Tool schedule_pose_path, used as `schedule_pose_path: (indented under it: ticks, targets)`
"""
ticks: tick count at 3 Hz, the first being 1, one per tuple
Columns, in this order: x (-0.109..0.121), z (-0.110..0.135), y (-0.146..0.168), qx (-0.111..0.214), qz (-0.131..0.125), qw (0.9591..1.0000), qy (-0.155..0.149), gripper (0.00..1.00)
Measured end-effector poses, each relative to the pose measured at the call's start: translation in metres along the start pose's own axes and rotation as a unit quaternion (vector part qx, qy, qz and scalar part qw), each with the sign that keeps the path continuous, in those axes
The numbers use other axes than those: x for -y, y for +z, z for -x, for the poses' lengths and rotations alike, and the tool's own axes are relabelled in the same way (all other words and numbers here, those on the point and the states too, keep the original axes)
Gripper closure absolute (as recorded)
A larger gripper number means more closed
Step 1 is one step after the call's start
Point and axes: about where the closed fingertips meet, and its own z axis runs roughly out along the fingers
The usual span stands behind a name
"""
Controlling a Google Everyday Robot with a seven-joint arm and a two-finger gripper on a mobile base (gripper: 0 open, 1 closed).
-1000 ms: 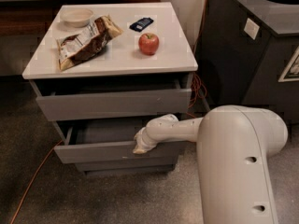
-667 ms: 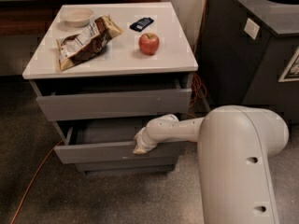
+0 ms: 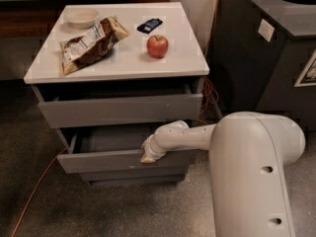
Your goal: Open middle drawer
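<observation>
The middle drawer [image 3: 103, 161] of the white-topped cabinet [image 3: 123, 63] stands pulled out part way, and its grey inside [image 3: 113, 141] shows. A tiny pale speck sits near the lower edge of its front. My gripper [image 3: 148, 156] rests on the top edge of this drawer's front, right of centre, and my white arm [image 3: 247, 167] reaches in from the lower right. The taller-fronted top drawer [image 3: 118, 110] is also slightly out. The short bottom drawer [image 3: 133, 176] is closed.
On the cabinet top lie a red apple [image 3: 157, 46], a chip bag [image 3: 89, 44], a white bowl [image 3: 81, 17] and a small dark blue packet [image 3: 149, 24]. A dark bin [image 3: 266, 48] stands to the right. An orange cable [image 3: 34, 191] runs across the floor at the left.
</observation>
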Motion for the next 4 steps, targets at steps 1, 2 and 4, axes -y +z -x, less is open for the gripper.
schedule_pose_path:
  ticks: [1, 2, 4]
  targets:
    - [0.000, 0.000, 0.000, 0.000, 0.000, 1.0000, 0.000, 0.13]
    - [-0.026, 0.010, -0.002, 0.011, 0.006, 0.9998, 0.015, 0.12]
    - [-0.081, 0.036, -0.005, 0.040, 0.022, 0.9979, 0.047, 0.54]
